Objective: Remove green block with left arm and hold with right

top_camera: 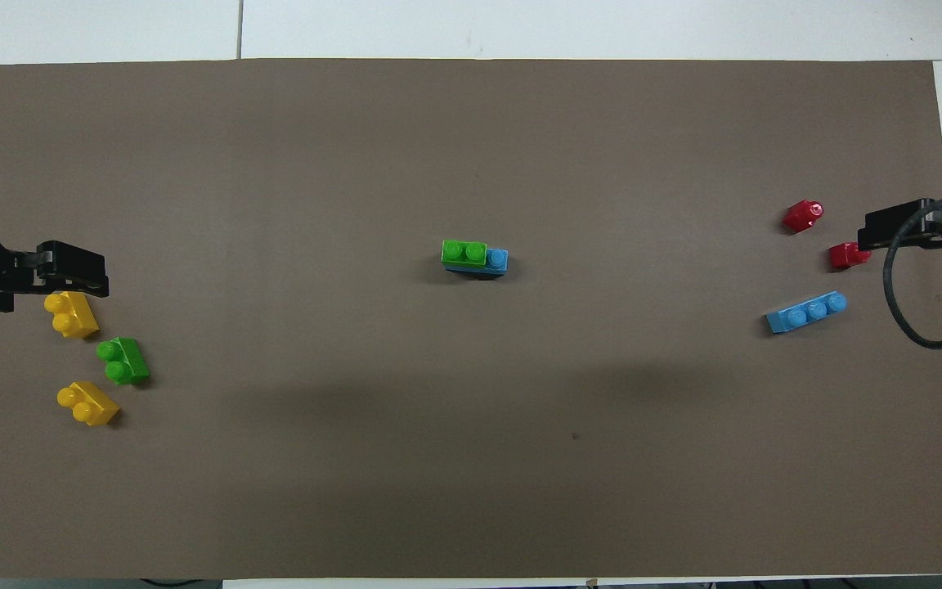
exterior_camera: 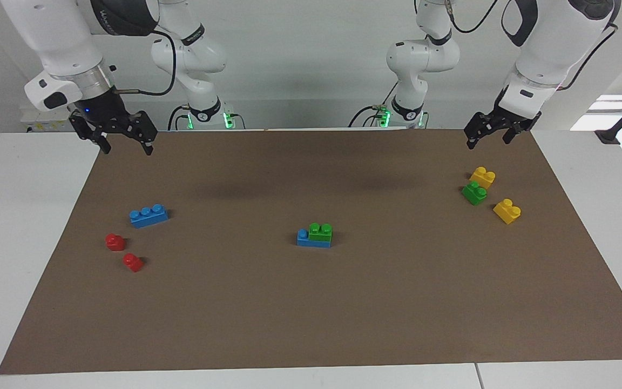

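Bright, even light; soft shadows blotch the brown mat.

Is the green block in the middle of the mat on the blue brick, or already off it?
On: the green block sits stacked on the blue brick, covering all but one stud. Neither gripper is near it.

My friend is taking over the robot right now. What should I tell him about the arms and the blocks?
Left gripper: open, holding nothing, waiting over the mat, at its own end.
Right gripper: open, holding nothing, waiting the same way at its end.
Green block: mid-mat, still stuck on the blue block.
A second green block lies loose between two yellow blocks at the left arm's end.
Done: nothing yet.
Left: right holds the blue block, left pulls the green block off.
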`<move>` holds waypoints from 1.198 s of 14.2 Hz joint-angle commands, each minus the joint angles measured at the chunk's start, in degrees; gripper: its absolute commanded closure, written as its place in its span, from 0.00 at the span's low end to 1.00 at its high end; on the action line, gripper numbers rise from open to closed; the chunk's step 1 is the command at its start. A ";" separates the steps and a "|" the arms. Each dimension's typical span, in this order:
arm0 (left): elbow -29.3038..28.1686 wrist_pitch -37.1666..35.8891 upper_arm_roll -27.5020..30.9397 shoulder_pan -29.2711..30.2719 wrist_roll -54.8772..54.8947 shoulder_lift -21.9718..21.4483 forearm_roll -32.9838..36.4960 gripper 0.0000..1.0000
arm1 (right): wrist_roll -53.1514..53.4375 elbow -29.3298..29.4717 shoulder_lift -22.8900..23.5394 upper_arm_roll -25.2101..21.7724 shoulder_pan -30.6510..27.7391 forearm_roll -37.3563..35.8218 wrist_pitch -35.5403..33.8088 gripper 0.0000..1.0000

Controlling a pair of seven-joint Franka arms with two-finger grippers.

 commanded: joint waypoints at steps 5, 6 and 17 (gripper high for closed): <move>-3.87 0.56 0.18 -4.01 -23.17 -2.72 -2.48 0.00 | 28.28 -2.56 0.24 0.49 0.03 1.01 4.07 0.01; -4.31 0.56 0.27 -4.97 -25.63 -2.99 -3.18 0.00 | 33.55 -2.99 0.34 0.58 0.03 3.18 4.06 0.01; -11.08 8.82 0.18 -14.29 -58.15 -6.07 -4.86 0.00 | 71.99 -4.85 7.09 0.58 2.84 21.03 6.87 0.03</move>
